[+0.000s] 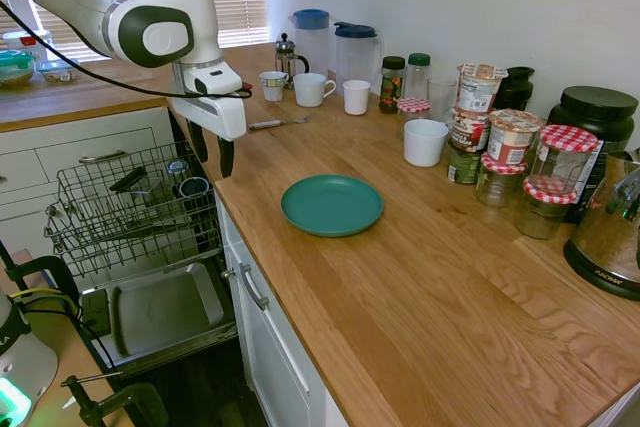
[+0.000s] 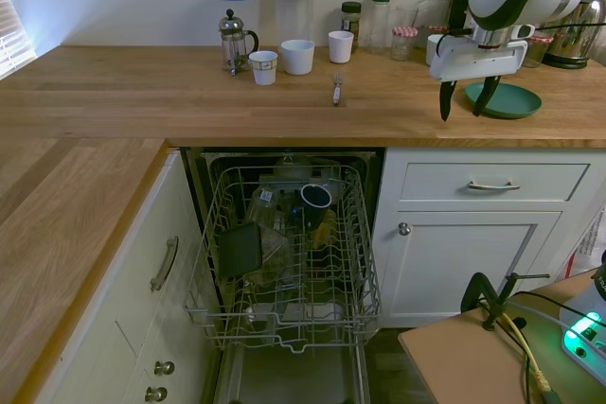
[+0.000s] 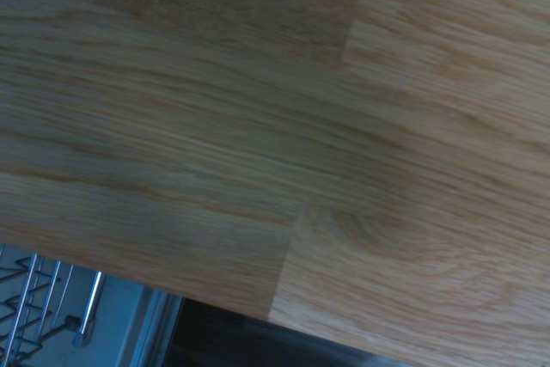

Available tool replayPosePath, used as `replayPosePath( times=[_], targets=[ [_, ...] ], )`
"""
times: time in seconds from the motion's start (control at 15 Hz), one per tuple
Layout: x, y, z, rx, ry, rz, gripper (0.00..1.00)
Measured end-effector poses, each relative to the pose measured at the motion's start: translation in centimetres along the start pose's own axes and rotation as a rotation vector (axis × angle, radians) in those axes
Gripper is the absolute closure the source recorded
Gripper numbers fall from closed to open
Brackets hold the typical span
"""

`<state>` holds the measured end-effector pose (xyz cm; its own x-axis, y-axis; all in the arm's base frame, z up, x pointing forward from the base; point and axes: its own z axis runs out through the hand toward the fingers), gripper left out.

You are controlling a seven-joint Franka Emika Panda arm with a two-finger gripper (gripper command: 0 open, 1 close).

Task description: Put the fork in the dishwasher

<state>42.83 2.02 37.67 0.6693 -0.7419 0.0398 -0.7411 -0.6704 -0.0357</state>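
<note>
Fork [image 2: 336, 88]: untouched on bench [image 2: 142, 96].
Hand [image 2: 464, 99]: released, empty, well apart.
Dishwasher [image 2: 289, 262]: rack out, awaiting fork.

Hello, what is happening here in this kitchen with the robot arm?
The white arm holds its gripper open and empty above the edge of the wooden counter, near the green plate. The fork lies untouched on the counter in front of the mugs. The dishwasher is open with its wire rack pulled out, partly loaded. Nothing has been picked up yet.
</note>
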Motion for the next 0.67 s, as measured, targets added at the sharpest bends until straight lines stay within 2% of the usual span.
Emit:
replayPosePath(
  times=[0.2, 0.4, 0.67],
  targets=[
    [0.1, -0.1, -0.1, 0.004, 0.001, 0.001, 0.0],
    [0.6, -1.6, -1.2, 0.037, 0.0, 0.014, 0.0],
    [0.6, -7.4, -1.8, 0.074, 0.002, 0.063, 0.0]
  ],
)
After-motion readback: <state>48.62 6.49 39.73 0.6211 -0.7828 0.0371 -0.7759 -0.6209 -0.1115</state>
